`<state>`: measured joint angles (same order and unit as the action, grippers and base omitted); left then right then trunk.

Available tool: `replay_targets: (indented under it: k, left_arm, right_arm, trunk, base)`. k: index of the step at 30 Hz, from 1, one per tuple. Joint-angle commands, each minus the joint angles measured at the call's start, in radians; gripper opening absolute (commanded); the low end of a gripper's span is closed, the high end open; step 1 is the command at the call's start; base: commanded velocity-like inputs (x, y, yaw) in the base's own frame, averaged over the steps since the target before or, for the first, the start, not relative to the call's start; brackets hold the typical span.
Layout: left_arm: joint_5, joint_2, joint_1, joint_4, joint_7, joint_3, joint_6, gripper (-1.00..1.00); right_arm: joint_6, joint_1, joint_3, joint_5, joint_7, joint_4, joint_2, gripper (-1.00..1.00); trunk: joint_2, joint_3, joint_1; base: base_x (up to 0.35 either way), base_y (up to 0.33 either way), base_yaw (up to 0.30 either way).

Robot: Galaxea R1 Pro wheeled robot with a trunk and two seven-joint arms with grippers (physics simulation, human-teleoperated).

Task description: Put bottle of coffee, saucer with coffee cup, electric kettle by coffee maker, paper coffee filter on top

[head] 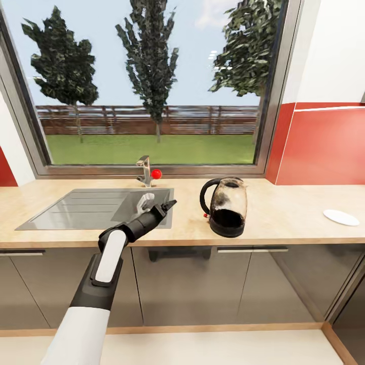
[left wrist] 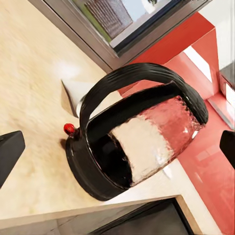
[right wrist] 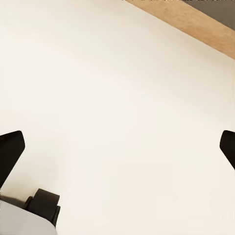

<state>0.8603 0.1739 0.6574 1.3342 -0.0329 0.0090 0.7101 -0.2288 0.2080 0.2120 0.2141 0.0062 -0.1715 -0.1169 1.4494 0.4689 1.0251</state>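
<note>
My left pincer (head: 158, 208), spread wide and empty, nears the electric kettle (head: 226, 213); saucer (head: 340, 217) lies far right, cupless.

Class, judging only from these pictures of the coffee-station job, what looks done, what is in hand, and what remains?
Done: nothing confirmed. The flat round white saucer lies alone on the light wood-grain countertop, with no cup on it.

In hand: the open left gripper reaches toward the rounded clear glass kettle with its black loop handle, without touching it.

Left: carrying the kettle to the coffee maker, and every other placement.
</note>
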Motion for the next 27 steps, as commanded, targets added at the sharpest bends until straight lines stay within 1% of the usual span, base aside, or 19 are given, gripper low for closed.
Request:
replay_targets:
  k: [1, 2, 4, 6, 10, 11, 12, 14, 16, 17, 18, 19, 20, 21, 23, 27]
  left_arm:
    - [0.007, 0.001, 0.001, 0.0, -0.002, 0.001, 0.005, 1.0]
    - [0.017, 0.001, 0.001, 0.0, -0.001, 0.0, 0.004, 1.0]
    - [0.021, 0.001, 0.001, -0.003, 0.002, -0.003, 0.004, 1.0]
    - [0.018, 0.001, 0.002, -0.005, 0.027, -0.024, 0.005, 1.0]
    - [0.014, 0.001, 0.009, 0.0, 0.123, -0.115, 0.012, 1.0]
    - [0.012, 0.001, 0.024, -0.001, 0.143, -0.146, 0.013, 1.0]
    - [0.01, 0.001, 0.056, -0.004, 0.158, -0.185, 0.017, 1.0]
    - [0.007, 0.001, 0.072, -0.004, 0.166, -0.197, 0.028, 1.0]
    - [-0.009, 0.001, 0.094, -0.006, 0.19, -0.205, 0.056, 1.0]
    - [-0.036, 0.001, 0.107, -0.008, 0.224, -0.208, 0.081, 1.0]
    - [-0.073, 0.001, 0.117, -0.009, 0.259, -0.21, 0.103, 1.0]
    - [-0.086, 0.001, 0.12, -0.009, 0.268, -0.21, 0.11, 1.0]
    - [-0.142, 0.001, 0.126, -0.005, 0.288, -0.211, 0.142, 1.0]
    - [-0.167, 0.001, 0.128, -0.001, 0.294, -0.211, 0.159, 1.0]
    - [-0.235, 0.001, 0.13, 0.023, 0.301, -0.211, 0.206, 1.0]
    - [-0.317, 0.001, 0.131, 0.044, 0.304, -0.211, 0.232, 1.0]
  right_arm:
    - [-0.004, 0.001, 0.001, 0.004, 0.0, 0.004, -0.001, 1.0]
    - [-0.007, 0.001, 0.001, 0.004, 0.0, 0.012, -0.001, 1.0]
    - [-0.008, 0.001, 0.001, 0.004, 0.0, 0.018, -0.002, 1.0]
    - [-0.009, 0.001, 0.001, 0.004, 0.0, 0.021, -0.003, 1.0]
    - [-0.011, 0.001, 0.001, 0.004, 0.001, 0.022, -0.003, 1.0]
    - [-0.012, 0.001, 0.001, 0.003, 0.0, 0.023, -0.003, 1.0]
    - [-0.012, 0.001, 0.001, 0.003, 0.0, 0.023, -0.003, 1.0]
    - [-0.012, 0.001, 0.001, 0.003, 0.001, 0.023, -0.003, 1.0]
    - [-0.012, 0.001, 0.001, 0.004, 0.001, 0.023, -0.003, 1.0]
    - [-0.012, 0.001, 0.001, 0.003, 0.001, 0.023, -0.003, 1.0]
    - [-0.012, 0.001, 0.001, 0.003, 0.001, 0.023, -0.003, 1.0]
    - [-0.012, 0.001, 0.001, 0.003, 0.001, 0.023, -0.003, 1.0]
    - [-0.012, 0.001, 0.001, 0.003, 0.0, 0.023, -0.003, 1.0]
    - [-0.012, 0.001, 0.001, 0.003, 0.001, 0.023, -0.003, 1.0]
    - [-0.012, 0.001, 0.001, 0.003, 0.0, 0.023, -0.003, 1.0]
    - [-0.012, 0.001, 0.001, 0.003, 0.001, 0.022, -0.003, 1.0]
  trunk:
    - [0.001, 0.001, 0.0]
    - [0.001, 0.001, 0.0]
    - [0.001, 0.001, 0.0]
    - [0.001, 0.001, 0.0]
    - [0.001, 0.001, 0.0]
    - [0.001, 0.001, 0.0]
    - [0.001, 0.001, 0.0]
    - [0.001, 0.001, 0.0]
    - [0.001, 0.001, 0.0]
    - [0.001, 0.001, 0.0]
    - [0.001, 0.001, 0.0]
    - [0.001, 0.001, 0.0]
    - [0.001, 0.001, 0.0]
    - [0.001, 0.001, 0.0]
    - [0.001, 0.001, 0.0]
    - [0.001, 0.001, 0.0]
  base:
    - [0.0, 0.0, 0.0]
    - [0.0, 0.0, 0.0]
    - [0.0, 0.0, 0.0]
    - [0.0, 0.0, 0.0]
    - [0.0, 0.0, 0.0]
    - [0.0, 0.0, 0.0]
    - [0.0, 0.0, 0.0]
    - [0.0, 0.0, 0.0]
    - [0.0, 0.0, 0.0]
    - [0.0, 0.0, 0.0]
    - [0.0, 0.0, 0.0]
    - [0.0, 0.0, 0.0]
    - [0.0, 0.0, 0.0]
    - [0.0, 0.0, 0.0]
    - [0.0, 0.0, 0.0]
    - [0.0, 0.0, 0.0]
